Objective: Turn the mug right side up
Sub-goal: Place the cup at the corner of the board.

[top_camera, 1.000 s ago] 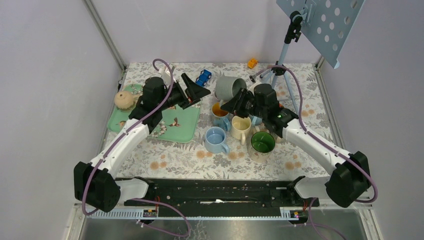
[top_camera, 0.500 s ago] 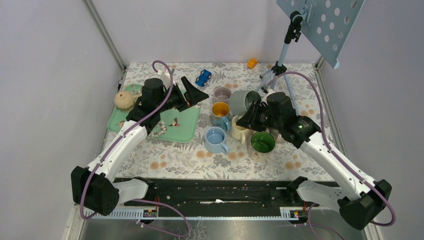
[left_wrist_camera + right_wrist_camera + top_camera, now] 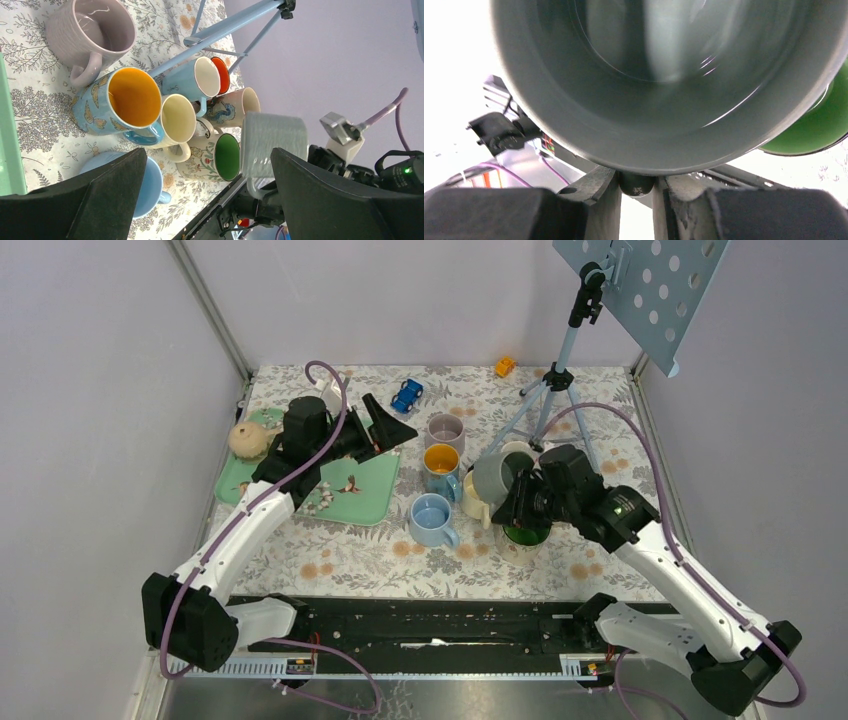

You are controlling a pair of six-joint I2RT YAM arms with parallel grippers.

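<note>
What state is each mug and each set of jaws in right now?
grey mug, lifted off the table, tipped on its side, not yet upright
right gripper, jaws shut on the grey mug's handle
left gripper, jaws open, holding nothing
purple mug, upright, empty
orange-lined mug, upright
cream mug, upright
green-lined mug, upright
pale blue mug, upright

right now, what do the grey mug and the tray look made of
The grey mug is probably glazed ceramic: the right wrist view shows a thick rim and glossy streaks inside, while the outside looks matte and finely ribbed. The tray is likely plastic or melamine, smooth green with printed birds; metal cannot be ruled out.
</note>
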